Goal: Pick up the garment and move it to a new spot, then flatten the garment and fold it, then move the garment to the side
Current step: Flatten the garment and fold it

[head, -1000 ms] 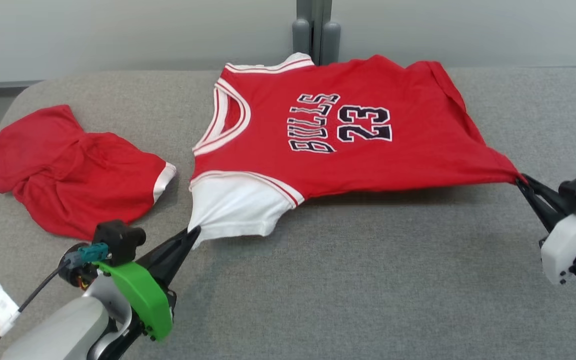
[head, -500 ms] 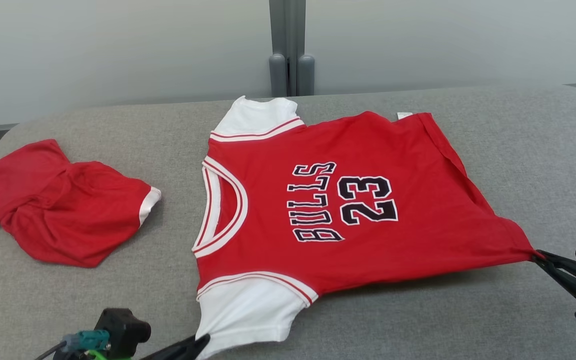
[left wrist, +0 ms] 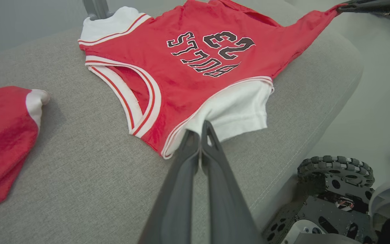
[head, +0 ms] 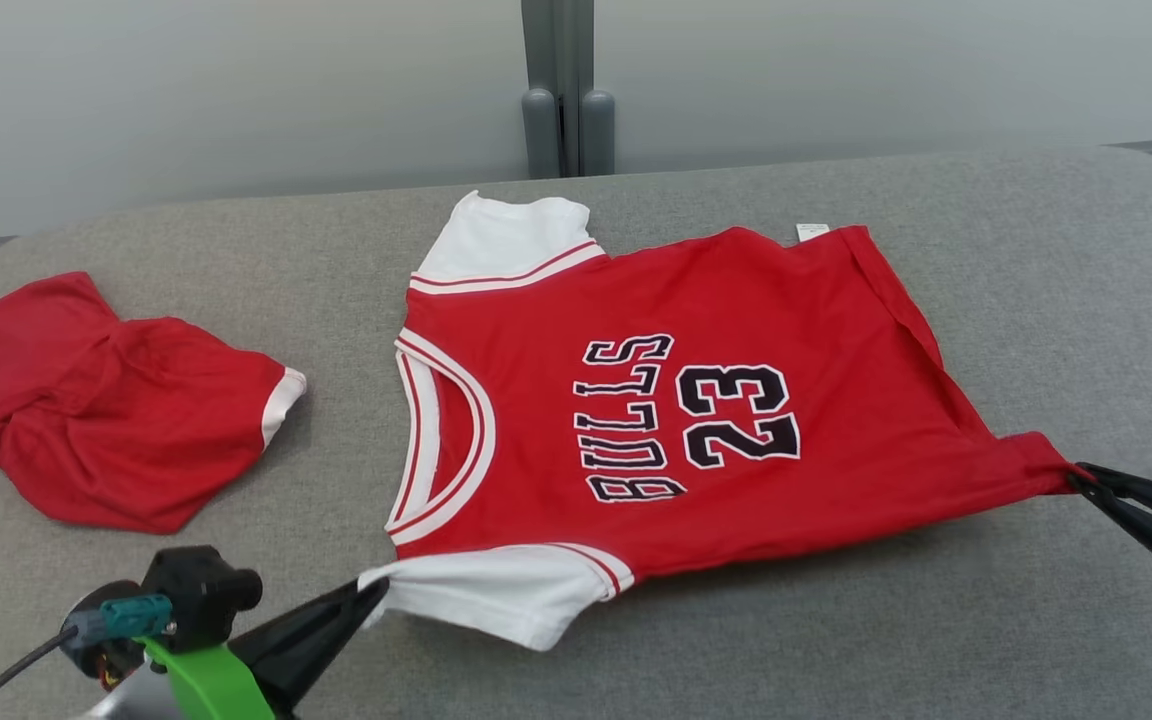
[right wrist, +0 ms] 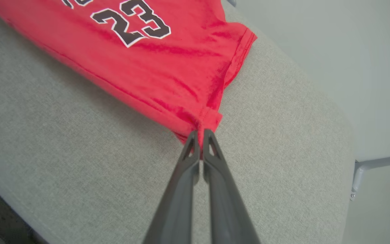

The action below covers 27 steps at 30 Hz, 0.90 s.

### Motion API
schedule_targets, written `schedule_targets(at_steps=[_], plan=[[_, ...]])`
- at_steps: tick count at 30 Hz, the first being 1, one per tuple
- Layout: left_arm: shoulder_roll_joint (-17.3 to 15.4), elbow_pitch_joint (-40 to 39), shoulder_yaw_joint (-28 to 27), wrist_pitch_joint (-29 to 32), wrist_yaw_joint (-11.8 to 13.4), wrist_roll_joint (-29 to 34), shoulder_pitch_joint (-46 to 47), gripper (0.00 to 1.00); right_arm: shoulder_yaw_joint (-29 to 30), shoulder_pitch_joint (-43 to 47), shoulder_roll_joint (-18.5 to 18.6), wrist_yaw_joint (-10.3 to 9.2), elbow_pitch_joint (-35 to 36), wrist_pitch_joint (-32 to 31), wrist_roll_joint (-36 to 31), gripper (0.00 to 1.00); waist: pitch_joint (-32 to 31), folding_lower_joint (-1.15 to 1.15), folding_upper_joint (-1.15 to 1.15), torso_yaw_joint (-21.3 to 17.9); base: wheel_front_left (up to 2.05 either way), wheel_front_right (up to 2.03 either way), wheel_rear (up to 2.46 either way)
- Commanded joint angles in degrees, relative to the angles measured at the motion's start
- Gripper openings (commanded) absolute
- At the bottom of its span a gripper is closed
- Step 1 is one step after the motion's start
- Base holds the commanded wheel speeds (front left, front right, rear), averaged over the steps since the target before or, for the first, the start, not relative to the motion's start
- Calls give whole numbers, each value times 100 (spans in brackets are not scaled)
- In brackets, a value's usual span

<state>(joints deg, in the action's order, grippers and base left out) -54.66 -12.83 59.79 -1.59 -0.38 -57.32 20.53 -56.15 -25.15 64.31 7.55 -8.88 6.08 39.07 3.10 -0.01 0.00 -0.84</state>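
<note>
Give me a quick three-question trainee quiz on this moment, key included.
1. True or false: the left gripper is shut on the near white sleeve of the jersey.
2. The right gripper pinches the jersey at: A) the neckline; B) a hem corner; C) the number 23.
3. Short answer: what lies on the table to the robot's left of the jersey?

Key: 1 true. 2 B. 3 a crumpled red garment with white trim, apart from the jersey.
</note>
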Motion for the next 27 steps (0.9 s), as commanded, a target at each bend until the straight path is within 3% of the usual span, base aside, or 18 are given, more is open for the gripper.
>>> schedule_targets(at_steps=[1, 12, 27], plan=[[96, 95, -40, 0, -35, 30, 139, 0, -18, -114, -46, -13, 26, -80, -30, 0, 62, 1, 0, 22, 0, 0, 0], [716, 1086, -129, -22, -378, 443, 1046, 0, -171, -954, -336, -13, -354, -670, 55, 0, 688, 1, 0, 113, 0, 0, 0], [1346, 2402, 51, -116, -672, 638, 2009, 0, -351, -1692, -925, -12, -1228, -642, 194, 0, 1225, 1, 0, 97, 0, 0, 0]])
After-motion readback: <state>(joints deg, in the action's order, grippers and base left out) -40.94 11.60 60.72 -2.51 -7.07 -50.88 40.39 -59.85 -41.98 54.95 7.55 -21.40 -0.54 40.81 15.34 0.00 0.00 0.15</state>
